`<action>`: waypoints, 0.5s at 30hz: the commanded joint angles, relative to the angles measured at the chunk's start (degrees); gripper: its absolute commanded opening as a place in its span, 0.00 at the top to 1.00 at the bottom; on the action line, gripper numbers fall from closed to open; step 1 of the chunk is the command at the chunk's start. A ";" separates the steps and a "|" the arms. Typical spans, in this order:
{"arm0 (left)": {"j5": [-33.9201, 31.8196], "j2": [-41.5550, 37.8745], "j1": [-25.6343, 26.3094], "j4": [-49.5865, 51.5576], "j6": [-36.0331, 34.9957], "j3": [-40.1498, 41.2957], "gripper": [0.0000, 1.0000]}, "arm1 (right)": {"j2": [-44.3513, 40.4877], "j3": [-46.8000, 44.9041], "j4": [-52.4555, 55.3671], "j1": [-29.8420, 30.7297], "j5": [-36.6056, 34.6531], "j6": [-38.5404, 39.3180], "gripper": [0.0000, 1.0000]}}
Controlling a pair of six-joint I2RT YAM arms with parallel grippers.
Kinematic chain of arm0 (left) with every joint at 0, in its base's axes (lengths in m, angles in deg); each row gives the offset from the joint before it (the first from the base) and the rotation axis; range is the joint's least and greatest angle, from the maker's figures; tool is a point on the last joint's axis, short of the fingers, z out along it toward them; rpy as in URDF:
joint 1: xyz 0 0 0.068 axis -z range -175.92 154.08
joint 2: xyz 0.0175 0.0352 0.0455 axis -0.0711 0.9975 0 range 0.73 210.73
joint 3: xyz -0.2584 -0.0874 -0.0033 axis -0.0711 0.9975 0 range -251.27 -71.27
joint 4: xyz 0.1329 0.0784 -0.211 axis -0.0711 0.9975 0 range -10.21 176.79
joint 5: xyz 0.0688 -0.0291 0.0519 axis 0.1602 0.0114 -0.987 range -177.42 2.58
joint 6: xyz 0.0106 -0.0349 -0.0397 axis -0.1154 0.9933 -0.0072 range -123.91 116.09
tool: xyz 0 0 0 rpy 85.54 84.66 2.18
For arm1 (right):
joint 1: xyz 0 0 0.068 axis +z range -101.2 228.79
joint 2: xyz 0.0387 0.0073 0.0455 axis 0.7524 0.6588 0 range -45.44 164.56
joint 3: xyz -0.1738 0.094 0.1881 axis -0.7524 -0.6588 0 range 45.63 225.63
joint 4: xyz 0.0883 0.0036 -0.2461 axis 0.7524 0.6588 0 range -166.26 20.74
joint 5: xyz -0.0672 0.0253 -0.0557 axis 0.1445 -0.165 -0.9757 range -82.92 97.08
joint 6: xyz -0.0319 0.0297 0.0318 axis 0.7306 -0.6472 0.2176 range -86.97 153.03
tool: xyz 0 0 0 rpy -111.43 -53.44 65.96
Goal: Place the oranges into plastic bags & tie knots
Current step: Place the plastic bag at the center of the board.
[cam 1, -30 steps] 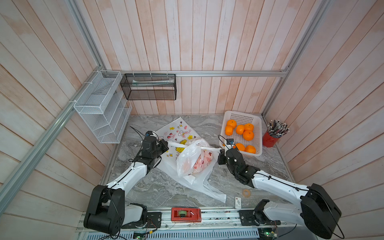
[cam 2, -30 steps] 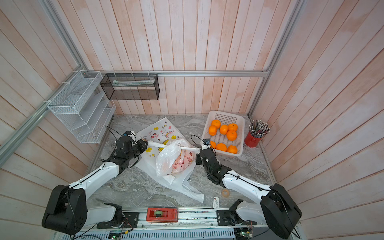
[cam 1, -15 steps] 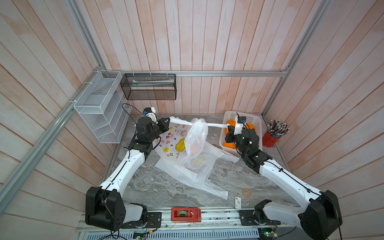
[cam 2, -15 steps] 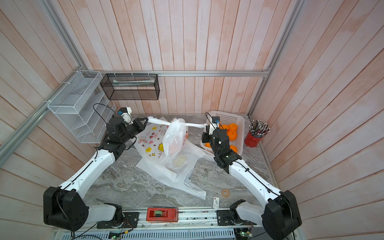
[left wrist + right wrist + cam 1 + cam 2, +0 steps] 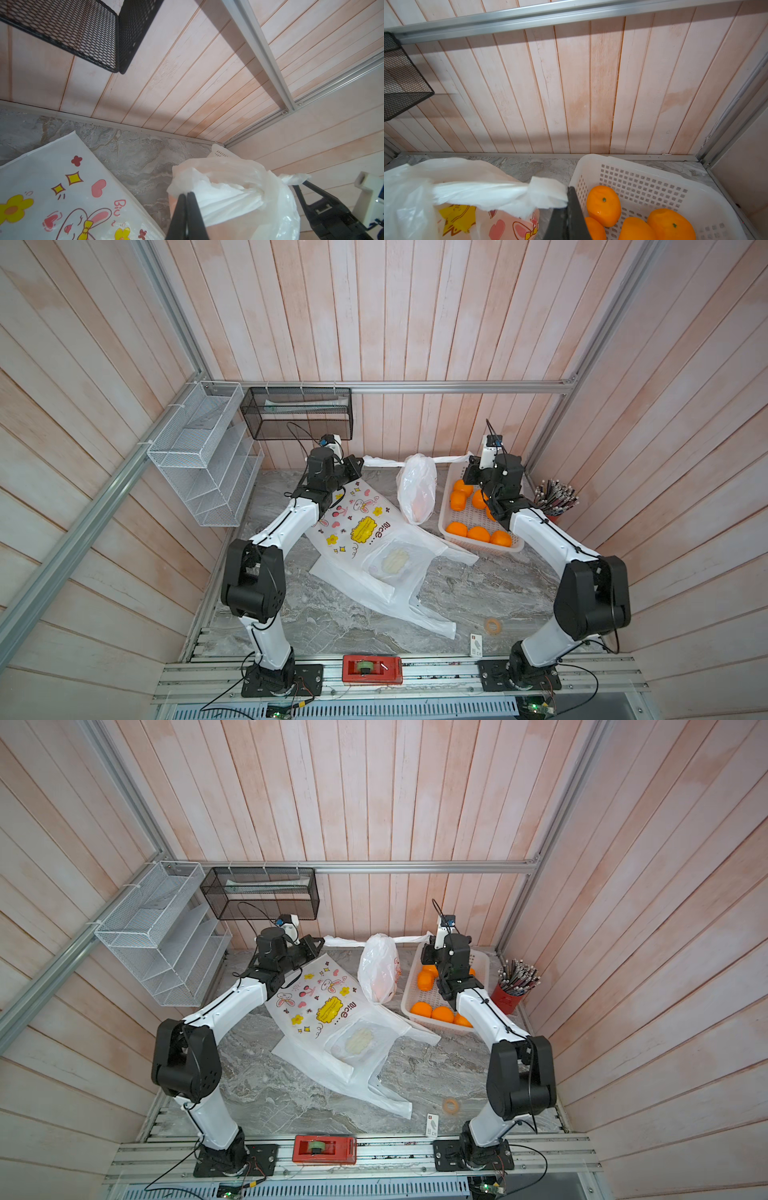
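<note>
A filled plastic bag hangs off the table near the back wall, strung between both grippers by its two handle strips. My left gripper is shut on one strip. The right gripper is shut on the other strip. Both strips run taut and level to a gather on top of the bag; I cannot tell whether it is a knot. An orange tint shows through the film. Several loose oranges lie in the white perforated basket. Two flat printed plastic bags lie on the marble.
A red cup of pencils stands right of the basket. A black mesh shelf and a white wire rack hang on the walls behind the left arm. A tape ring, a small card and a red tape dispenser sit at the front.
Both grippers have risen and swung back toward the rear wall. The filled bag has come up off the flat bags, and its handle strips are now stretched taut.
</note>
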 commanded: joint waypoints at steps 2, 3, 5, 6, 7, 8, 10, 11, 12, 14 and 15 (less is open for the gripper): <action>-7.67 5.96 -0.44 0.12 -3.19 -6.48 1.00 | 4.96 4.68 -1.54 -4.24 -2.23 -0.51 1.00; -7.88 7.31 -0.26 0.35 -3.05 -7.97 1.00 | 5.87 5.18 -1.65 -4.55 -1.82 -0.45 1.00; -7.83 9.45 -0.23 0.44 -3.17 -9.85 1.00 | 7.31 5.48 -1.84 -5.20 -1.50 -0.55 1.00; -7.75 10.28 -0.25 0.63 -3.22 -10.48 1.00 | 7.76 5.44 -1.92 -5.64 -0.42 -0.81 1.00; -7.71 10.80 -0.15 0.38 -3.62 -10.68 1.00 | 8.06 5.24 -1.89 -6.01 0.26 -1.36 1.00; -7.74 10.99 -0.08 0.41 -4.08 -10.71 0.98 | 8.16 4.94 -1.70 -6.44 1.84 -1.88 0.98; -7.24 10.35 -0.03 0.25 -5.27 -9.74 0.82 | 7.45 3.94 -1.14 -6.92 4.77 -2.27 0.85; -7.17 9.51 -0.05 0.32 -6.35 -8.66 0.71 | 6.52 2.71 -1.36 -7.01 5.31 -1.98 0.77; -7.27 8.17 -0.02 0.24 -7.56 -7.25 0.64 | 5.07 1.22 -1.68 -6.96 5.60 -1.60 0.67; -8.81 4.54 -0.20 0.44 -10.11 -3.91 0.53 | 1.81 -1.19 -1.34 -7.25 6.39 -0.84 0.51; -9.69 2.14 -0.25 0.37 -11.30 -1.49 0.48 | 0.04 -2.35 -0.73 -7.56 7.11 -0.60 0.43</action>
